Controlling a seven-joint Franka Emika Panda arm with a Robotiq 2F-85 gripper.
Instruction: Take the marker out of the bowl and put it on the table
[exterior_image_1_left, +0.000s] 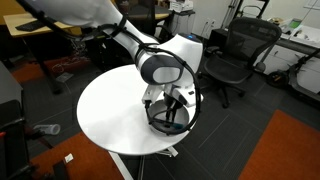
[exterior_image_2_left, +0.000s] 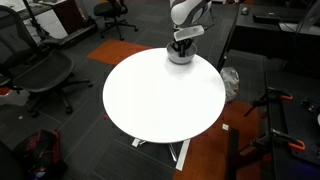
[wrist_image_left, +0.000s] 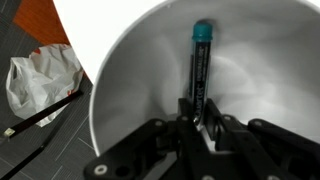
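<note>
The marker (wrist_image_left: 199, 65) is lying inside the bowl (wrist_image_left: 130, 90), resting along the bowl's inner wall. In the wrist view its long axis is running straight away from the claw (wrist_image_left: 197, 118): the dark end is sitting nearest the claw and the teal cap is pointing toward the bowl's far rim. The claw is reaching down into the bowl, and its 2 fingers (wrist_image_left: 184, 112) are standing close on either side of the marker's near end, in line for a pinch across the barrel. I cannot tell whether they are pressing on it or only flanking it.

A lift will probably need to go straight up out of the bowl, since the bowl's wall is rising close beside the marker.

Only the wrist view is showing the marker clearly. In both exterior views the arm is hiding most of the bowl's inside, but they are showing what the wrist view is not: the bowl (exterior_image_2_left: 180, 57) is sitting near the rim of the round white worktop (exterior_image_2_left: 160, 95), and bare worktop is spreading out beside the bowl. Beyond the bowl, a crumpled plastic bag is lying on the floor.
</note>
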